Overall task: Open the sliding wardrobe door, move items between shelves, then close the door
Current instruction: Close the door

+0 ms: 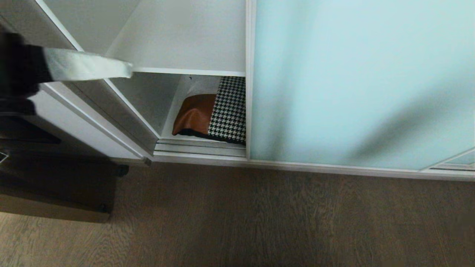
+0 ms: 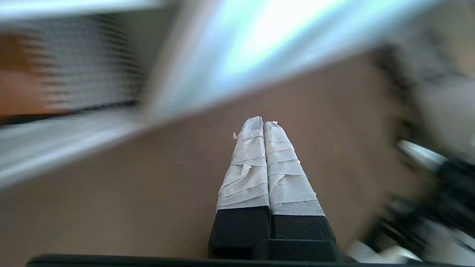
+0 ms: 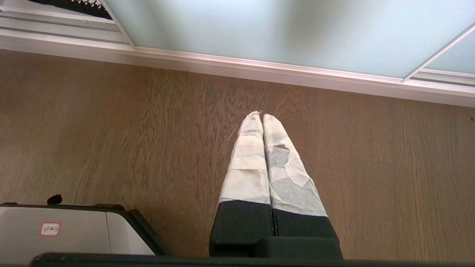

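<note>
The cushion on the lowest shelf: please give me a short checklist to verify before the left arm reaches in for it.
1. Sliding wardrobe door open enough: not ok; it hides the right part of the cushion.
2. Cushion position: ok; it lies on the bottom shelf, leaning up toward the back.
3. Upper shelf free to receive it: ok as far as visible.
4. Left gripper: not ok for grasping; fingers together, empty, above the floor.
5. Right gripper: ok; shut, empty, parked over the floor.
6. Cushion's full width: cannot tell.
</note>
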Robot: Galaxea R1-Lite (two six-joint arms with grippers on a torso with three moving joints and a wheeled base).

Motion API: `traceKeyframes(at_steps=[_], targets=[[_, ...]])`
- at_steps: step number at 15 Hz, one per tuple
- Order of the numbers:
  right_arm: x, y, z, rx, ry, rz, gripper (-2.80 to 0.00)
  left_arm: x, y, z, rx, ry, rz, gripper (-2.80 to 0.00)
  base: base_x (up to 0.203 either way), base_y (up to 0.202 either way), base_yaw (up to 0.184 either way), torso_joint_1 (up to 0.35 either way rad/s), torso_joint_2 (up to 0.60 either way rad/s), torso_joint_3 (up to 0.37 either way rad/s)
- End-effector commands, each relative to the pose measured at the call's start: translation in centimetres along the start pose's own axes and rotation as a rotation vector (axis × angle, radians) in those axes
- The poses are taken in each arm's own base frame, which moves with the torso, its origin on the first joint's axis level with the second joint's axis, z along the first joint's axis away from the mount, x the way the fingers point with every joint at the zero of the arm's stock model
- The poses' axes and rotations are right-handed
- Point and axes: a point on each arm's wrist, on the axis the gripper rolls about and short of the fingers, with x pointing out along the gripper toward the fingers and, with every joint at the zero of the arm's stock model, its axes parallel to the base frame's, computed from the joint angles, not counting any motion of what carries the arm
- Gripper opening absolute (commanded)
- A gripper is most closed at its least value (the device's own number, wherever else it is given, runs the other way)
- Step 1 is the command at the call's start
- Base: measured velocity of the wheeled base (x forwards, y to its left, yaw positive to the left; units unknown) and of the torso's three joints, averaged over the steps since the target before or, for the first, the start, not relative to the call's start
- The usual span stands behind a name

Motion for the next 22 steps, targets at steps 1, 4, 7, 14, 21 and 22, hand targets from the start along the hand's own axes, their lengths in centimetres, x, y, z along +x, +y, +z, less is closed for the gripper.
traceKeyframes(at_steps=[1,4,7,14,21,22], targets=[[0.0,0.0,0.0,0.0,0.001,0.0,-2.8,6.6,0.4,-1.3,-0.072,0.11,-0.146,-2.8,0.0,0.0,0.0,0.0,0.0,0.0],[0.0,0.0,0.0,0.0,0.001,0.0,-2.8,9.1,-1.9,-0.7,-0.123,0.067,-0.282,-2.8,0.0,0.0,0.0,0.0,0.0,0.0],[0.0,0.0,0.0,0.0,0.001,0.0,-2.8,11.1,-2.4,-1.4,-0.141,0.101,-0.311,-2.8,0.0,0.0,0.0,0.0,0.0,0.0],[0.0,0.0,0.0,0.0,0.001,0.0,-2.8,17.6,-1.6,-1.7,-0.2,0.013,-0.05,-2.8,0.0,0.0,0.0,0.0,0.0,0.0],[0.0,0.0,0.0,0.0,0.001,0.0,-2.8,21.1,-2.5,-2.0,-0.185,-0.04,0.102,-2.8,0.0,0.0,0.0,0.0,0.0,0.0],[0.0,0.0,0.0,0.0,0.001,0.0,-2.8,21.4,-2.6,-1.9,-0.181,-0.072,0.131,-2.8,0.0,0.0,0.0,0.0,0.0,0.0]])
